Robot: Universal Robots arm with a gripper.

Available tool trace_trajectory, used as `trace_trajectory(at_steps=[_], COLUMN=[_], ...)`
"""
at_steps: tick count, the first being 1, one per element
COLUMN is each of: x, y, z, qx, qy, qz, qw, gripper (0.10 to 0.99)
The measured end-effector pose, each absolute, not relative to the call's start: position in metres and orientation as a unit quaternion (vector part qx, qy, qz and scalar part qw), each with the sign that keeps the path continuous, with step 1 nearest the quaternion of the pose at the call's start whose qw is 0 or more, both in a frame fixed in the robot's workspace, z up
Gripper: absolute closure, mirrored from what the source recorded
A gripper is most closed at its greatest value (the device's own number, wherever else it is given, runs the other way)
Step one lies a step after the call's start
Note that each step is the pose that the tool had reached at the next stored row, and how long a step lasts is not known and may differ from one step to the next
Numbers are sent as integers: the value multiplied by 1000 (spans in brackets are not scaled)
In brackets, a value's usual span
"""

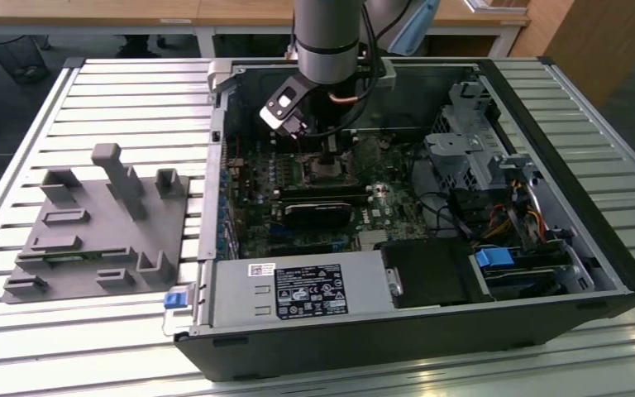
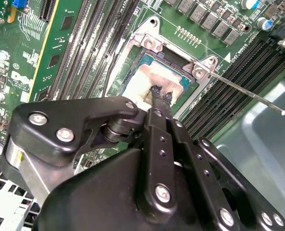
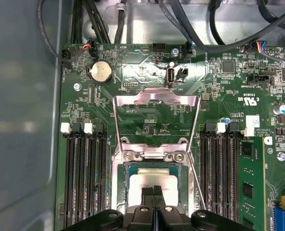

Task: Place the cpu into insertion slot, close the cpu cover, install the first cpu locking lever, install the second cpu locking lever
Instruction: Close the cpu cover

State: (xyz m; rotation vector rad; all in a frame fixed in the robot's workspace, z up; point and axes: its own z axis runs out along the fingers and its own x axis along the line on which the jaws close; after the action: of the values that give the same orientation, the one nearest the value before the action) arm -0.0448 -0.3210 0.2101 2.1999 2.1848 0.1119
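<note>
The cpu [image 3: 143,186], a flat silvery-beige square, lies in the insertion slot [image 3: 128,169], whose dark edge frames it on the green board. My gripper [image 3: 153,191] is shut, with its black fingertips [image 2: 157,92] on or just above the cpu's top [image 2: 147,77]; I cannot tell if they touch. The cpu cover [image 3: 154,96], a thin silvery frame with a big window, stands flipped back beyond the slot. One thin locking lever [image 2: 243,94] sticks out sideways, unlatched. In the exterior view the gripper [image 1: 329,155] reaches down into the case over the slot [image 1: 326,171].
Long black memory slots [image 3: 84,178] flank the socket on both sides [image 3: 219,178]. A black block [image 1: 317,213] sits just in front of the socket. Cables [image 3: 180,24] hang along the case wall. A power supply [image 1: 295,291], a drive cage [image 1: 472,149] and a grey fixture [image 1: 97,219] lie around.
</note>
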Motion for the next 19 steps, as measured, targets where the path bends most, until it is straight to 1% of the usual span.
trace_trajectory(at_steps=[10, 19], x=[-45, -45], y=[-321, -321], z=[227, 266], qx=[709, 709], qy=[704, 704], qz=[36, 35], qw=[19, 19], gripper=[980, 980])
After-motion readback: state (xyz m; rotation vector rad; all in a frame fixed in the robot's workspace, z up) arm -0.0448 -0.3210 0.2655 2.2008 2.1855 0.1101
